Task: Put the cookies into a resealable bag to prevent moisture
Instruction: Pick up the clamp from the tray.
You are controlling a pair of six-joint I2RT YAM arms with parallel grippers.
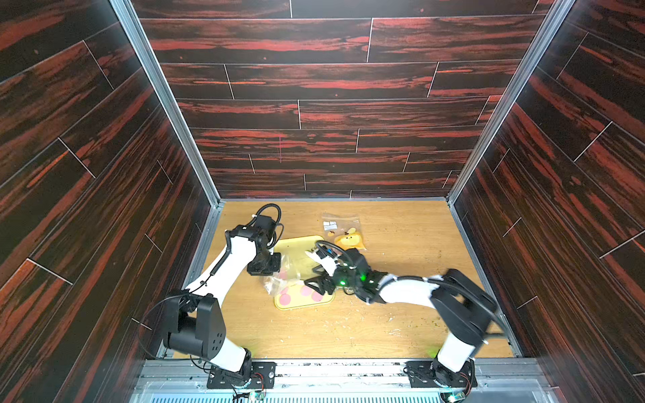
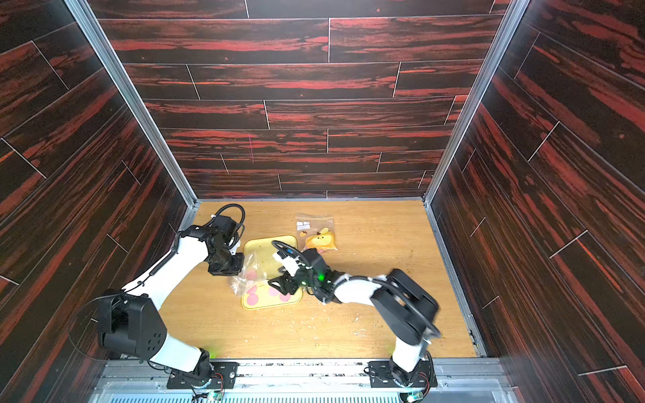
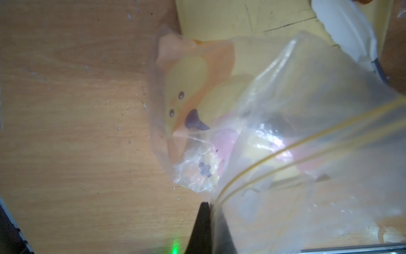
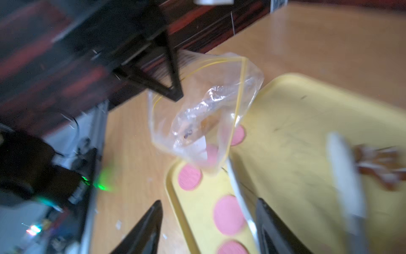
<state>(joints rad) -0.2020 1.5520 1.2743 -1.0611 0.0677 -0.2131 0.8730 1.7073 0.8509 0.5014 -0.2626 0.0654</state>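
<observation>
Cookies (image 4: 189,177): pink discs lying flat at the near end of the yellow tray (image 4: 296,132). Judged light, thin and brittle; best pinched gently across the edge. Left gripper (image 4: 175,94) is clamped on the rim of the clear bag (image 4: 206,114), arm reaching forward, holding the mouth up at the tray's side. Right gripper (image 4: 209,201) hangs low over the cookies, jaws apart and empty, elbow bent.
</observation>
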